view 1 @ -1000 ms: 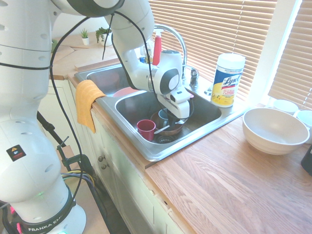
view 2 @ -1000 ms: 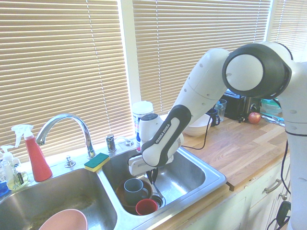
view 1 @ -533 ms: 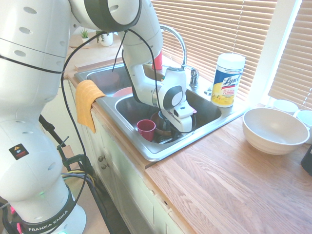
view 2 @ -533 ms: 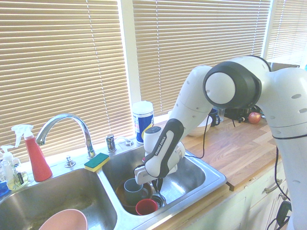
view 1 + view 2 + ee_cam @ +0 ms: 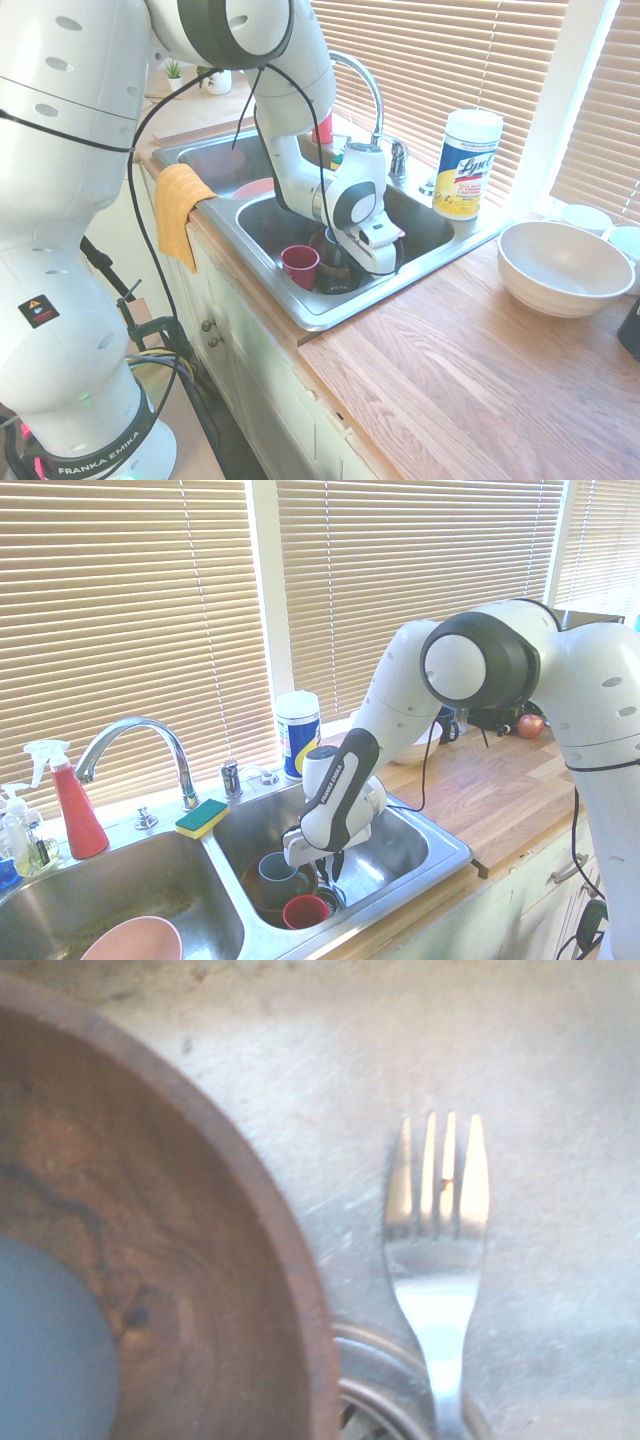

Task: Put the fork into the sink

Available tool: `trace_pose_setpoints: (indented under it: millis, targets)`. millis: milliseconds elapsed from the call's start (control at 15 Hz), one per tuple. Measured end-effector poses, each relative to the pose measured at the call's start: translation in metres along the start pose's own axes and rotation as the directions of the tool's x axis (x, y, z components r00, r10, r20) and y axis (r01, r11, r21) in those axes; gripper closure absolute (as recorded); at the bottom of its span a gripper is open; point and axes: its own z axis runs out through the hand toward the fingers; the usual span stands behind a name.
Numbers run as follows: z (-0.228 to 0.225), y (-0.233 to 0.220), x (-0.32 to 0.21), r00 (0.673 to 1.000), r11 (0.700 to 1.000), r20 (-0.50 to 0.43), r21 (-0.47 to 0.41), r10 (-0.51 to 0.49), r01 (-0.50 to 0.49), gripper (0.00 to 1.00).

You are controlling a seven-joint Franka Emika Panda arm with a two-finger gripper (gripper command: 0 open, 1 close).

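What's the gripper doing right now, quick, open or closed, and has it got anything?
Gripper: open slightly, fingers apart, apparently holding nothing; whether it touches the fork can't be told.

The arm has shifted down in the second exterior view, its elbow now sitting lower in the frame. The end effector has come down into the right-hand basin, and its fingers, close together a second ago, now stand apart. In the first exterior view, the silver handle that poked out beside the red cup no longer shows. The arm now covers more of the red spray bottle there, while the wipes canister has come into fuller view in the second.
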Motion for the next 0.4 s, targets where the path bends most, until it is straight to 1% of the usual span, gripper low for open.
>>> trace_pose_setpoints:
  millis: [133, 200, 267, 400]
  targets:
    - [-0.01, -0.002, 0.006, 1.0, 1.0, -0.01, 0.009, -0.006, 0.006, 0.0]
    - [-0.024, -0.005, 0.009, 1.0, 1.0, -0.018, 0.017, -0.013, 0.014, 0.0]
    - [-0.045, -0.009, 0.01, 0.999, 0.999, -0.029, 0.022, -0.029, 0.029, 0.0]
    - [-0.105, -0.016, 0.011, 0.996, 0.997, -0.063, 0.029, -0.063, 0.065, 0.0]
